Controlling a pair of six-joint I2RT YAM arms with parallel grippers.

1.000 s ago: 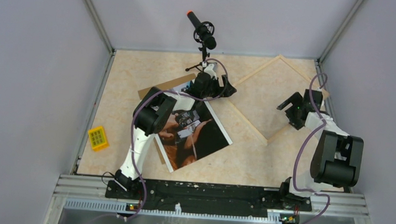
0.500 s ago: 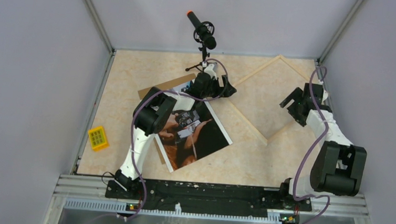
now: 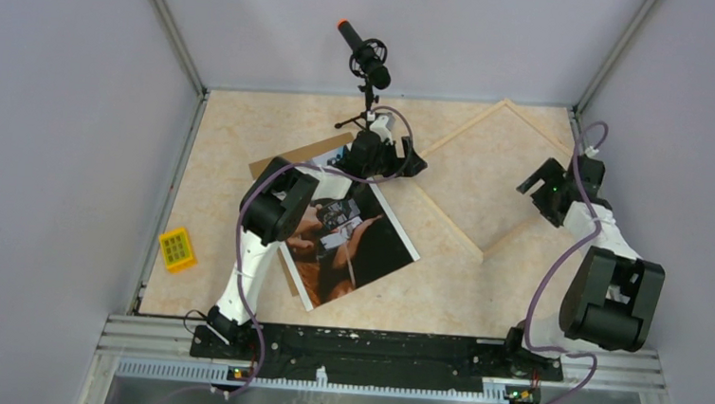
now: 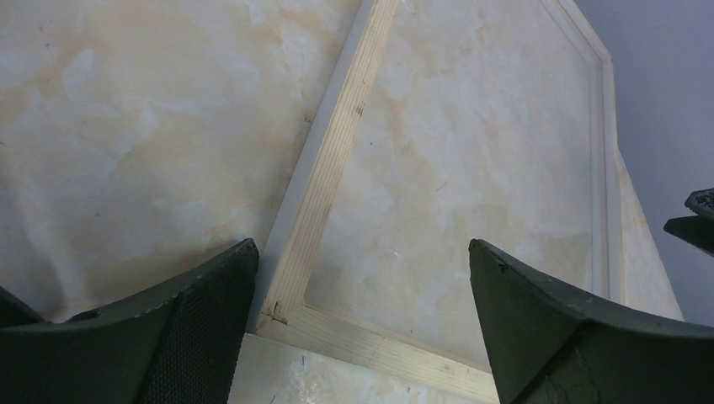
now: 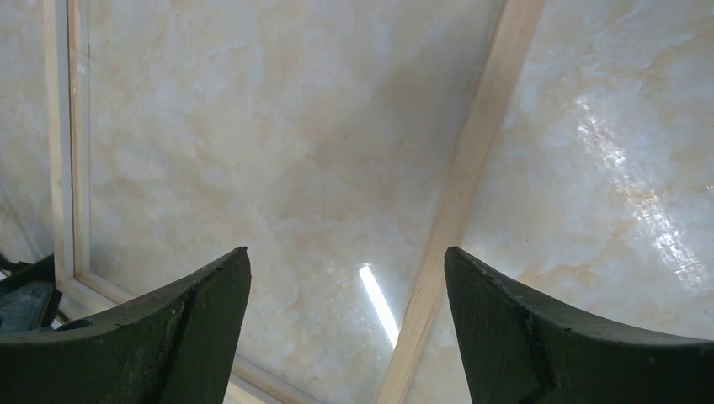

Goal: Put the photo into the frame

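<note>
My right gripper (image 5: 347, 328) has swung toward the table's (image 3: 235, 136) right edge; both gape wide, empty. The left gripper (image 4: 362, 324), seemingly low over the frame (image 4: 328, 185), could knock it askew.

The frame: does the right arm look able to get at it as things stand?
Probably yes. The right gripper hangs open above the frame, one wooden side of it showing between the jaws, and nothing lies in between.

Behind my left gripper (image 3: 412, 160), my own arm (image 3: 272, 210) hides the photo (image 3: 369, 250) at its far corner; ahead, the frame (image 4: 324, 181) runs off both wrist views.
</note>
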